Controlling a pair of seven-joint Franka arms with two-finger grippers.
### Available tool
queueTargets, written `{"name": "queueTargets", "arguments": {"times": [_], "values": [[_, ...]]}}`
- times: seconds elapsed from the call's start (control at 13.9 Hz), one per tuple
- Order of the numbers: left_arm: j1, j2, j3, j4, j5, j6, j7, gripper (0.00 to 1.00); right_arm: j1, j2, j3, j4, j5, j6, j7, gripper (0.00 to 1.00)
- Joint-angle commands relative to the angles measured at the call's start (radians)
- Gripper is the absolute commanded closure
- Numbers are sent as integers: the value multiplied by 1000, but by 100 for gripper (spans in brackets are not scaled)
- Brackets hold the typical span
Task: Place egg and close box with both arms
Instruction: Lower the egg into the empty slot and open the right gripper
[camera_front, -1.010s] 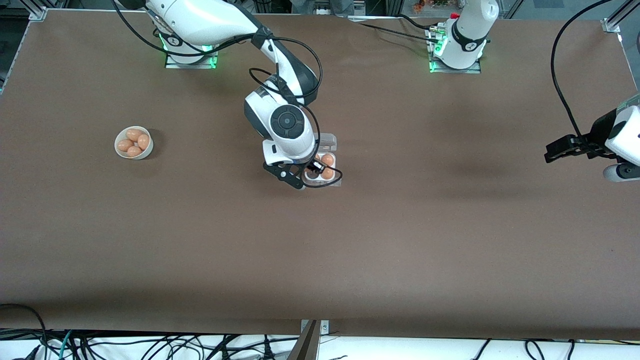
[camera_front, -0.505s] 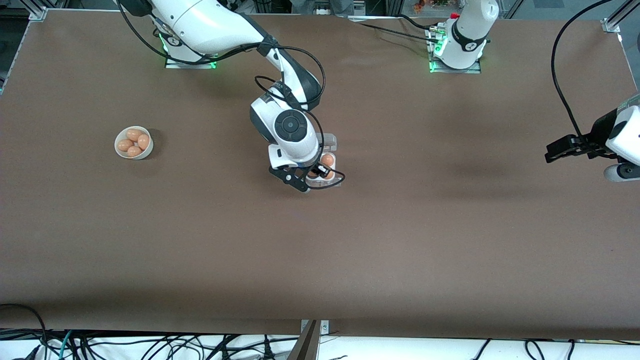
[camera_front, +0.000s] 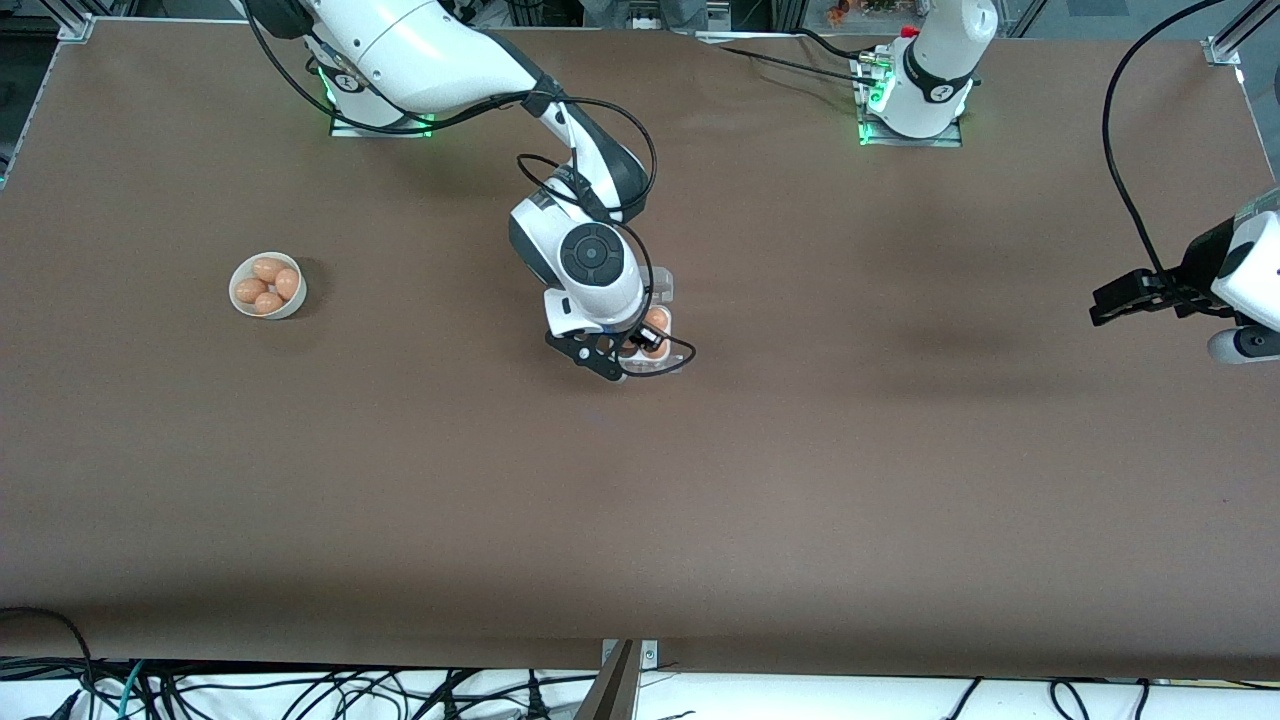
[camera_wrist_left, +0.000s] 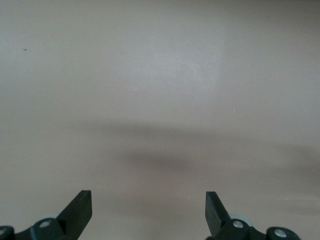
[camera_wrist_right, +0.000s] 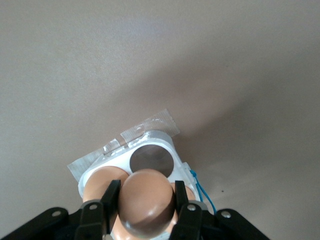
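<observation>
Right gripper (camera_wrist_right: 145, 212) is pinching a brown egg (camera_wrist_right: 147, 200) between its two black fingers (camera_wrist_right: 111, 200), one pad on each flank, directly over the box (camera_wrist_right: 150, 145). In the right wrist view one empty round cell (camera_wrist_right: 152, 159) shows just past the held egg, and another egg (camera_wrist_right: 102, 176) peeks out beside it in the white tray. Clear tape strips hold the tray edge to the table (camera_wrist_right: 100, 65).

Vs 1 s ago: right arm has slid a bit toward the left arm's end of the table and the gripper (camera_front: 632, 345) now sits more squarely over the carton (camera_front: 668, 358), hiding more of it; it's a bit lower too. Left arm hasn't budged.

Box itself: small white egg tray w/ clear lid (camera_front: 660, 282) folded open on the side toward the robots' bases, mid-table. From the front view, one egg (camera_front: 656, 318) is seen in the tray; rest is covered by the wrist.

Left gripper (camera_wrist_left: 149, 210) waits over bare table at the left arm's end, fingers spread wide, nothing between them.

Count: 1 box, 1 white bowl (camera_front: 268, 285) toward the right arm's end w/ 4 eggs (camera_front: 268, 268) in it, 1 egg in the grip, 2 arms.
</observation>
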Motion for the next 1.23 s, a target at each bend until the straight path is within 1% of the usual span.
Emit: {"name": "queueTargets", "arguments": {"times": [0.0, 0.22, 0.36, 0.51, 0.58, 0.65, 0.72, 0.79, 0.87, 1.15], "values": [[-3, 10, 1, 27, 22, -16, 12, 0, 13, 18, -5, 30, 9, -3, 9, 67], [-4, 10, 1, 27, 23, -16, 10, 0, 17, 24, -5, 30, 9, -4, 7, 67], [-4, 10, 1, 27, 25, -16, 10, 0, 17, 26, -5, 30, 9, -3, 7, 63], [-1, 8, 1, 32, 25, -16, 10, 0, 17, 27, -5, 30, 8, -3, 7, 42], [-3, 10, 1, 32, 22, -16, 10, 0, 17, 26, -5, 30, 8, -4, 12, 25], [-3, 10, 1, 33, 20, -16, 10, 0, 17, 26, -5, 30, 8, -3, 10, 18], [-3, 10, 1, 32, 20, -16, 9, 0, 16, 26, -5, 30, 8, -3, 10, 7], [-4, 10, 1, 33, 20, -16, 7, 0, 16, 26, -6, 32, 8, -3, 10, 6], [-4, 10, 1, 32, 20, -16, 7, 0, 16, 26, -6, 32, 6, -3, 12, 1], [-9, 10, -1, 32, 16, -16, 2, 0, 16, 26, -8, 33, -1, -3, 0, 0]]}}
